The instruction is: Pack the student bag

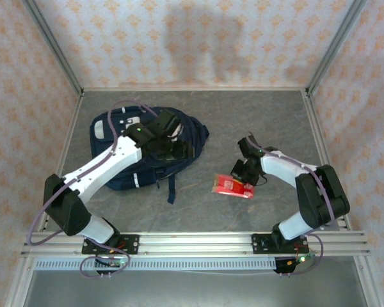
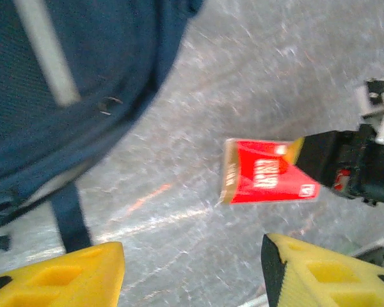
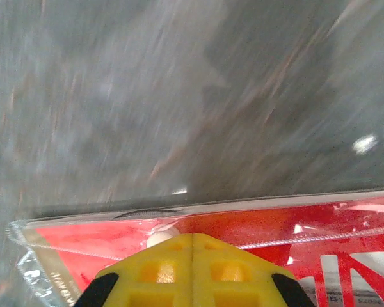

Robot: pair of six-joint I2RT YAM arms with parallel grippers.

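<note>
1. The right jaws are pressed together on one edge of a flat red packet (image 1: 232, 186) (a thin pinch on glossy wrapping). I judge this the weak point: the packet's free end sticks out sideways towards the bag, so it could pivot or slip out during a quick swing.
2. The left jaws stand apart with nothing between them, above the student bag (image 1: 191, 137). They have no hold on the fabric, and I cannot tell whether the bag's mouth is open. A slack opening could catch the packet's leading corner.
3. The bag lies on the left of the worktop (image 1: 256, 121), a short gap from the packet. Both wrists meeting over it risks a knock.
4. The right arm folds inward from an elbow at the far right, with its wrist tipped down. The left forearm slants up from a left elbow, ending over the bag's middle.
</note>
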